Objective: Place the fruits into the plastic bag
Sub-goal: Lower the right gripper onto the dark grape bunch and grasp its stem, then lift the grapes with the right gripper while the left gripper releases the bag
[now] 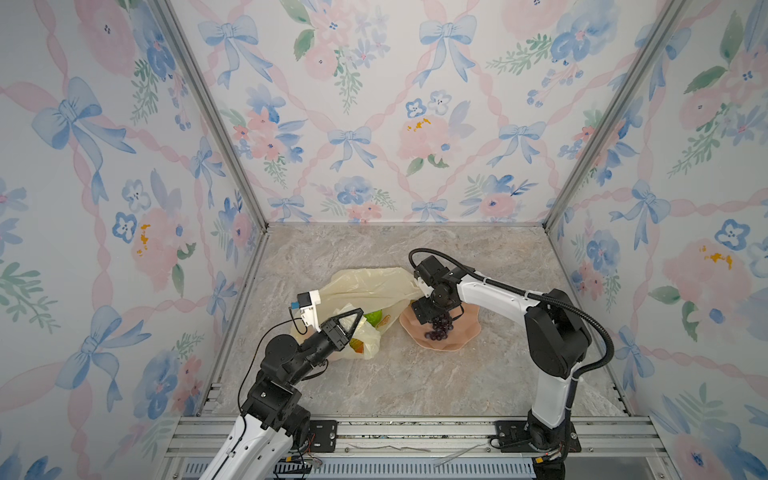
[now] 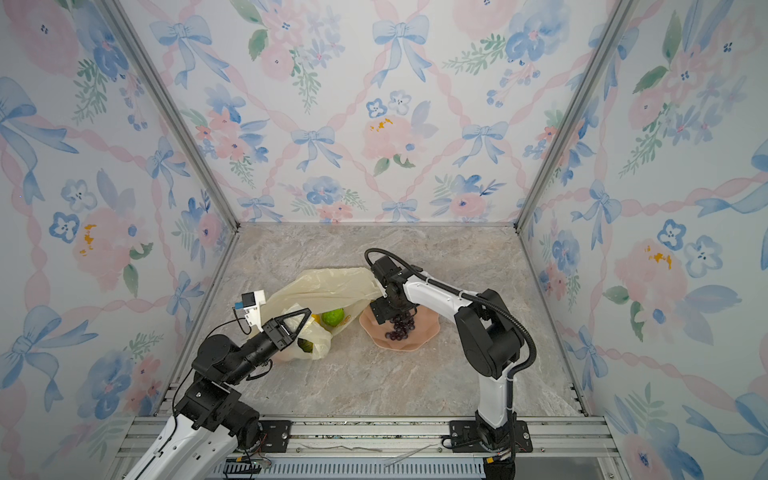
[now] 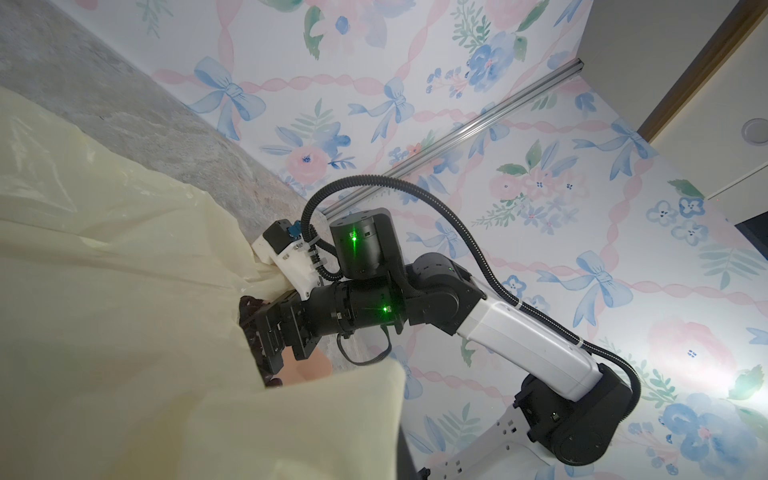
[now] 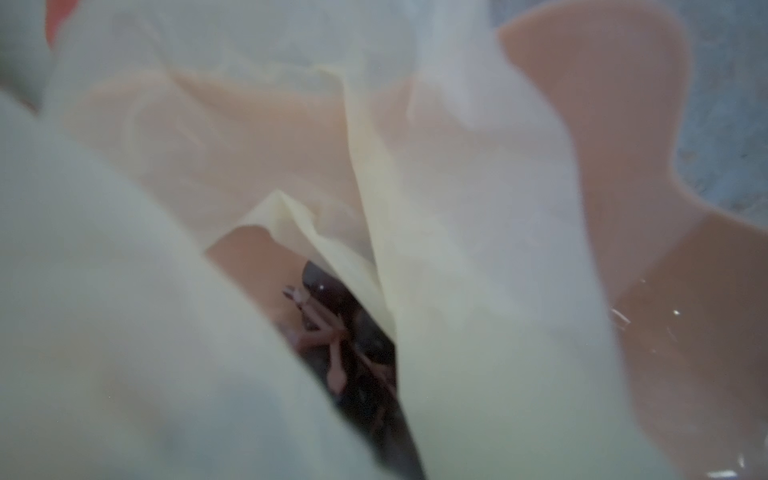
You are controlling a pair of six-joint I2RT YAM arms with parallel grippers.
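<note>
Fingers of the left gripper are pinched together on the rim of the thin translucent pale-yellow plastic carrier bag. They hold that edge up off the grey marble-patterned tabletop, and the mouth gapes just beyond the fingertips. Right past those tips, inside the mouth, sits a glossy round green lime. Under the gripper's body a green-and-orange fruit shows through the film. The bag's far side reaches across to the right gripper, and in the right wrist view its film is draped close over the lens. That gripper points down with its jaws spread wide, directly over the dark purple grape bunch. The bunch lies on the wavy-edged pink dish, outside the bag. Whether the gripper's pads touch the grapes cannot be made out. The dish sits beneath the right gripper, just beside the bag.
</note>
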